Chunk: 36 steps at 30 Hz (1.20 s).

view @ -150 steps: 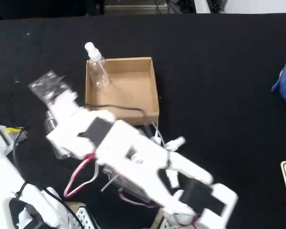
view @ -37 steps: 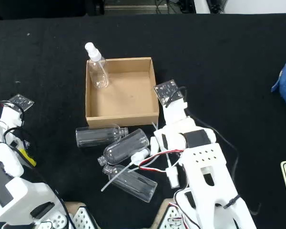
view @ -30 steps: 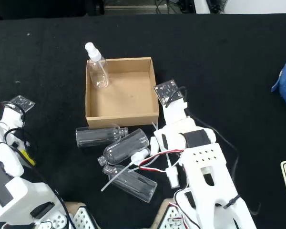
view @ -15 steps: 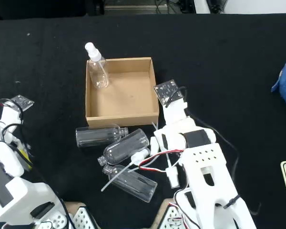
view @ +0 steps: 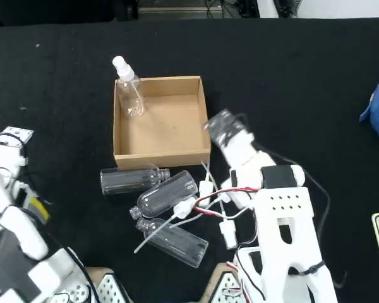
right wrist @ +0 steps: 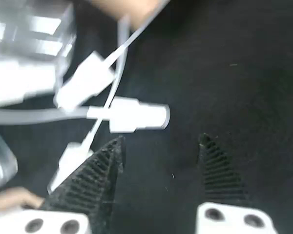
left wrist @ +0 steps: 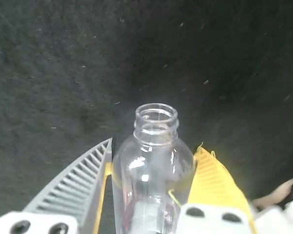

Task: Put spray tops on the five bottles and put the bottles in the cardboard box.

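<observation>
At the near left, the left gripper (left wrist: pixel 155 144) had its grey and yellow jaws closed against the sides of an open-necked bottle (left wrist: pixel 154 170), the bare neck pointing out over the black table (left wrist: pixel 49 58). To the right, the right gripper (right wrist: pixel 161 141) hung low with its jaws spread wide and nothing between them, and a loose spray top (right wrist: pixel 132 117) lay just beyond its tips, crossed by a thin dip tube. Further spray tops (view: pixel 228 233) were scattered on the cloth near that arm. Just to their left lay three bottles (view: pixel 167 194) on their sides, close together and uncapped as far as could be told. Beyond them sat the cardboard box (view: pixel 161 154), and a capped bottle (view: pixel 131 95) stood upright in its far left corner. The clear bottles looked light, smooth and thin-walled, so they would probably roll or slide at a nudge and dent under a hard squeeze; a hold across the middle of the body seemed the safest. The spray tops looked small and very light, and their tubes limp. They were probably best taken by the stout collar, never by the tube, which would bend and let the top swing.
</observation>
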Each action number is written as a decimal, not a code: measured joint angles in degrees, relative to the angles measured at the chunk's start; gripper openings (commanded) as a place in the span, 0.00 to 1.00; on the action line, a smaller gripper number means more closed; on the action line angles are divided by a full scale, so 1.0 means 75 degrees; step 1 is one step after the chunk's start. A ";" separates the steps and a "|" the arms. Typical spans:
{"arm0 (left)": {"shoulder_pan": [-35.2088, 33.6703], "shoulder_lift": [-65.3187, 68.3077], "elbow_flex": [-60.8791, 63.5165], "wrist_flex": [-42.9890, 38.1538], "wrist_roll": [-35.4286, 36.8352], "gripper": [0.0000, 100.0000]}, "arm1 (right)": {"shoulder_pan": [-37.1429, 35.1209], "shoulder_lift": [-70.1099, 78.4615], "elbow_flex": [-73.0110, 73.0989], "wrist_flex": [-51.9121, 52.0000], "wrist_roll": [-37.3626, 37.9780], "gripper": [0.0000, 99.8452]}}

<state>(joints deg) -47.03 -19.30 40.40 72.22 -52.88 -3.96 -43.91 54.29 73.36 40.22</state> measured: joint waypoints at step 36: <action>0.0598 -0.0879 0.0621 -0.0035 0.1969 0.03 | -0.0692 0.2743 0.1114 -0.2168 0.5146 0.29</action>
<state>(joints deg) -42.55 -25.89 45.05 71.96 -38.11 -9.14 -23.34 62.64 57.10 78.81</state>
